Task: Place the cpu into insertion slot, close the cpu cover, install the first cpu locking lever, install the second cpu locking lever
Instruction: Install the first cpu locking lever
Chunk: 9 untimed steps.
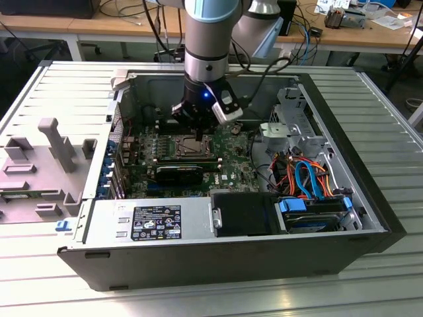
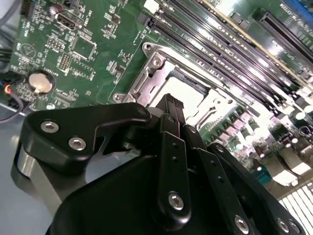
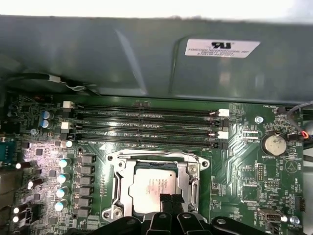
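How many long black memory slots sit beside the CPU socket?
4 long black memory slots, side by side between the silver-rimmed insertion slot and the grey metal case wall; none looks hidden.

The cpu [image 3: 152,187] is lying flat inside the insertion slot [image 3: 119,182], its dull silver-grey top facing up and showing faint print; in the second wrist view the cpu [image 2: 188,94] is appearing as a pale square within the same insertion slot [image 2: 146,73]. The cpu cover [image 3: 185,172], a thin silver frame with a large square window, is sitting down over the chip's edges, its bright rim and corner screws ringing it. In the exterior view the insertion slot [image 1: 187,146] is sitting in the middle of the green motherboard, just near of the long memory slots.
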Tool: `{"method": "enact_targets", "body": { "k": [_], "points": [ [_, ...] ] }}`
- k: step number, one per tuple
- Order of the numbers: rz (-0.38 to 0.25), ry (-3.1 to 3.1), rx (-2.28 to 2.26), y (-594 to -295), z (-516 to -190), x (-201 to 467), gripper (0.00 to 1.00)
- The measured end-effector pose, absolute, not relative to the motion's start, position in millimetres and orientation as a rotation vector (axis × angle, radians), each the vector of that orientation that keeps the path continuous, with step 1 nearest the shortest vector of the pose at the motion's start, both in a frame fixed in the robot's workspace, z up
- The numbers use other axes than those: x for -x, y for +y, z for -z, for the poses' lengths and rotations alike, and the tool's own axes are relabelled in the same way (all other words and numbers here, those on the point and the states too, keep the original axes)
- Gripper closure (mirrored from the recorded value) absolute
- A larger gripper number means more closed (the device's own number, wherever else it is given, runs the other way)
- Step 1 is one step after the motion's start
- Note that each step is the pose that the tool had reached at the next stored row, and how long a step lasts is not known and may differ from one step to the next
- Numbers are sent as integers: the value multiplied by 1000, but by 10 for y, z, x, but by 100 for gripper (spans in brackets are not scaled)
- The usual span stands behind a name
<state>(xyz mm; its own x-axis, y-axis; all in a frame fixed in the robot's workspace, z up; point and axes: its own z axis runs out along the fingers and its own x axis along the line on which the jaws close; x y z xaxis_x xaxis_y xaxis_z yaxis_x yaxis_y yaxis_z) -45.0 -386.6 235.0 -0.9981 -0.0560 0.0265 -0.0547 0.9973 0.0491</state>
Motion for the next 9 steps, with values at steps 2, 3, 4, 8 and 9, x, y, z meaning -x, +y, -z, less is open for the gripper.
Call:
{"method": "enact_targets", "body": {
  "k": [2, 3, 4, 8, 9],
  "points": [
    [75, -3112, -86, -3866, -2381, 448, 89],
    [75, -3112, -86, -3866, -2396, 448, 89],
    [75, -3112, -86, -3866, -2407, 447, 89],
    [76, -3112, -86, -3866, -2428, 446, 89],
    [76, -3112, -86, -3866, -2429, 446, 89]
  ]
}}
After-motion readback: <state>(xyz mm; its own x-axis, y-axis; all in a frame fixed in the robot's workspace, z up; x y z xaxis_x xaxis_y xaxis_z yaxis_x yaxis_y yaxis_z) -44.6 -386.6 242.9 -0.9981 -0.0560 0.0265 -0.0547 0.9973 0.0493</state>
